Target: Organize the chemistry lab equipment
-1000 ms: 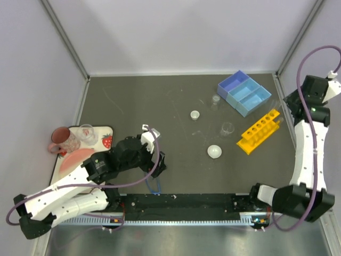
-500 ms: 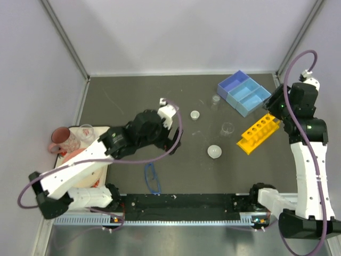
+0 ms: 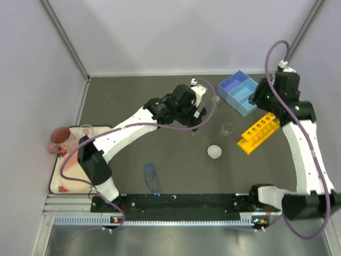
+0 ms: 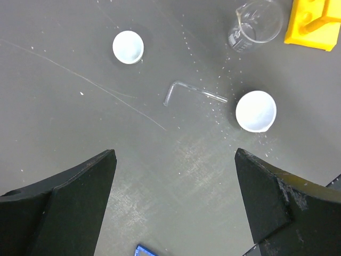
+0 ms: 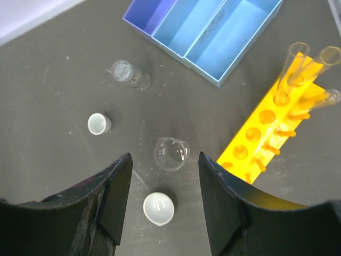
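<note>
Top external view: blue-framed goggles (image 3: 152, 177) lie on the tabletop (image 3: 122, 96) by its near edge
Left end effector (image 4: 174, 160): jaws wide apart, holding nothing, above the tabletop's middle
Right end effector (image 5: 164, 157): jaws partly apart, holding nothing, above the far right
Tray (image 5: 208, 26): light blue, three compartments, far right corner
Rack (image 5: 272, 128): yellow, just beside the tray, clear tubes (image 5: 294, 66) upright in its end holes
Bent tube (image 4: 186, 90): lying between the small dish (image 4: 128, 47) and the larger dish (image 4: 256, 110)
Upright beaker (image 5: 170, 153): between rack and dishes
Small clear jar: upright near the tray
</note>
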{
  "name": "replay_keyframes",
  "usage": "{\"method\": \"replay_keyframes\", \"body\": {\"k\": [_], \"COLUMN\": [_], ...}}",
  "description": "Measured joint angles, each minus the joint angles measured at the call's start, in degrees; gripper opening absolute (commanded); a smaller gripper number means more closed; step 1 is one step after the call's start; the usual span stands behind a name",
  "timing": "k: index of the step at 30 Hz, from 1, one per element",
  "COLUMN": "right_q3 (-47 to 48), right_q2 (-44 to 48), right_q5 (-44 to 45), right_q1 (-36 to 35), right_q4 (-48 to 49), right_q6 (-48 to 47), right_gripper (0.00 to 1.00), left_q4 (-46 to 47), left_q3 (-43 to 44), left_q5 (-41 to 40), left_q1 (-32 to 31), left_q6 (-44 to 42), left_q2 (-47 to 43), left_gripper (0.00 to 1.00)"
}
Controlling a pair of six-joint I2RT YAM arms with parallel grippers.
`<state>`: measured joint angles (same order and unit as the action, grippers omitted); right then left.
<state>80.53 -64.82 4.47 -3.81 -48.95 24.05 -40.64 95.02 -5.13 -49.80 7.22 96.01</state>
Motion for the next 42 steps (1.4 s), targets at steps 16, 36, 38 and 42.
{"method": "replay_keyframes", "body": {"k": [16, 36, 38, 42], "right_q3": [21.59, 30.64, 30.67, 30.67], "right_q2": [-34.16, -53.96, -54.71, -56.89], "right_q5": [6.49, 15.93, 16.55, 17.55], "right_q1": [-0.17, -0.28, -0.44, -1.18], "right_q4": [3.13, 2.10, 2.10, 2.14], "right_q6": [7.30, 10.10, 10.27, 10.78], "right_gripper": [0.50, 0.50, 0.50, 0.49], "left_q4": [1.99, 3.17, 3.13, 3.37], "left_q3": [-5.62, -19.71, -19.71, -20.11], "left_q5": [4.46, 8.74, 8.72, 8.74], "left_q1": [4.04, 5.77, 5.79, 5.79], "left_q6": [-0.42, 1.64, 1.62, 1.62], "left_q2": [-3.76, -20.44, -20.92, -22.01], "left_gripper": [0.98, 0.98, 0.98, 0.98]}}
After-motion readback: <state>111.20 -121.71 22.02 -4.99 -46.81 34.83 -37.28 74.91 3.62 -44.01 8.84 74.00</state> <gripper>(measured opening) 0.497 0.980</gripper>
